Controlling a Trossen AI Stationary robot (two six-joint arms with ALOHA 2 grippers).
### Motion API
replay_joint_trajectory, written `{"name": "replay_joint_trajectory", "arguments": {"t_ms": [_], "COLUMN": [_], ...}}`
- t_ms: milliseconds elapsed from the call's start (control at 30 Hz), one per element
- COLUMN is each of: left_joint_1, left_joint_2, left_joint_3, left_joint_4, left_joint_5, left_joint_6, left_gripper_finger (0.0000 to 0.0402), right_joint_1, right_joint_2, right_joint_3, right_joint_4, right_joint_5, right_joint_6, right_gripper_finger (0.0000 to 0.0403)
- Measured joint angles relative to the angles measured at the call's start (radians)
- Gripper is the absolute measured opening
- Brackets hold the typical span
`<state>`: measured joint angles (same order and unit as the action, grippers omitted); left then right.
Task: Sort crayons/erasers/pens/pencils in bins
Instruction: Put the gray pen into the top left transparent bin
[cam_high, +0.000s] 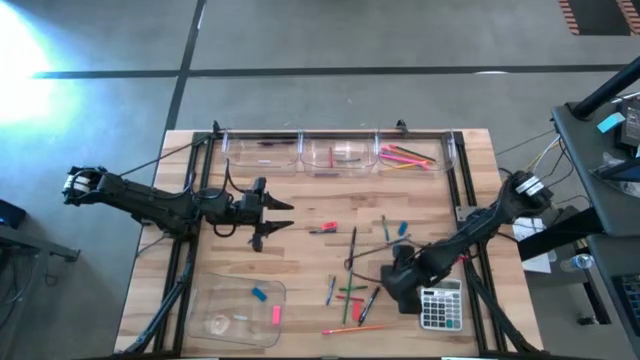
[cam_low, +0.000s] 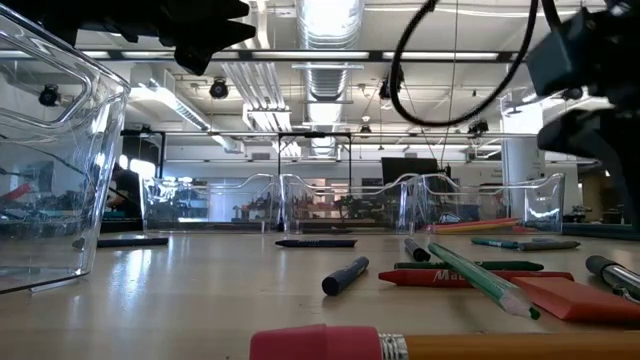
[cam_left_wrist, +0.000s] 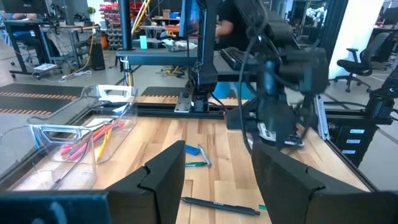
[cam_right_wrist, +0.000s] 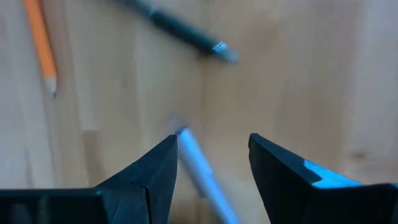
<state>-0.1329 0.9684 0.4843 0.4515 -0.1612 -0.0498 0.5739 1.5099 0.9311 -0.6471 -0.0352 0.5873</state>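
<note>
- The right gripper (cam_right_wrist: 211, 155) hangs low over the front-right part of the table (cam_high: 300, 210), just left of the grey calculator (cam_high: 440, 305), with its fingers spread apart and nothing clamped between them.
- In the right wrist view a pale blue-grey pen (cam_right_wrist: 202, 174) lies on the wood between the two fingers, close against one of them; whether it touches that finger is hard to tell because the stick is blurred.
- Farther off in the same view lie a dark pen (cam_right_wrist: 177, 28) and an orange pencil (cam_right_wrist: 40, 43), both well clear of the fingers.
- The right arm reaches in from the table's right edge, bent at the elbow, its wrist tipped steeply down toward the scatter of sticks (cam_high: 355, 280).
- The left gripper (cam_high: 275, 215) hovers left of centre, fingers apart and empty, its arm stretched level from the left edge.
- Three small clear bins (cam_high: 335, 153) stand in a row along the back edge; the rightmost one holds orange, pink and green pencils (cam_high: 405, 157).
- The shallow tray (cam_high: 215, 295) at front left holds a blue eraser (cam_high: 259, 294) and a pink eraser (cam_high: 276, 315).
- A red crayon (cam_high: 322, 228) lies beside a dark pen near the table's middle, between the two grippers.
</note>
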Motion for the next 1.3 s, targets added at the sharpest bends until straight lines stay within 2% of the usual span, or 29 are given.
{"name": "replay_joint_trajectory", "arguments": {"t_ms": [167, 533, 700, 1000, 1100, 1300], "left_joint_1": [0.0, 0.0, 0.0, 0.0, 0.0, -0.001], "left_joint_2": [0.0, 0.0, 0.0, 0.0, 0.0, 0.0], "left_joint_3": [0.0, 0.0, 0.0, 0.0, 0.0, 0.0], "left_joint_4": [0.0, -0.023, -0.022, -0.015, -0.015, -0.014], "left_joint_5": [0.0, 0.0, 0.0, 0.0, 0.0, 0.0], "left_joint_6": [0.0, -0.02, -0.021, -0.021, -0.021, -0.021], "left_gripper_finger": [0.0172, 0.0172, 0.0172, 0.0172, 0.0172, 0.0172], "right_joint_1": [0.0, 0.017, 0.016, -0.015, -0.039, -0.093], "right_joint_2": [0.085, 0.157, 0.155, 0.134, 0.115, 0.085], "right_joint_3": [0.02, 0.028, 0.027, 0.041, 0.058, 0.119], "right_joint_4": [0.001, -0.043, -0.059, -0.096, -0.116, -0.205], "right_joint_5": [-0.069, -0.046, -0.018, -0.031, -0.002, 0.162], "right_joint_6": [0.005, -0.032, -0.073, -0.109, -0.134, -0.245], "right_gripper_finger": [0.0187, 0.0178, 0.0143, 0.0038, 0.0027, 0.0018]}}
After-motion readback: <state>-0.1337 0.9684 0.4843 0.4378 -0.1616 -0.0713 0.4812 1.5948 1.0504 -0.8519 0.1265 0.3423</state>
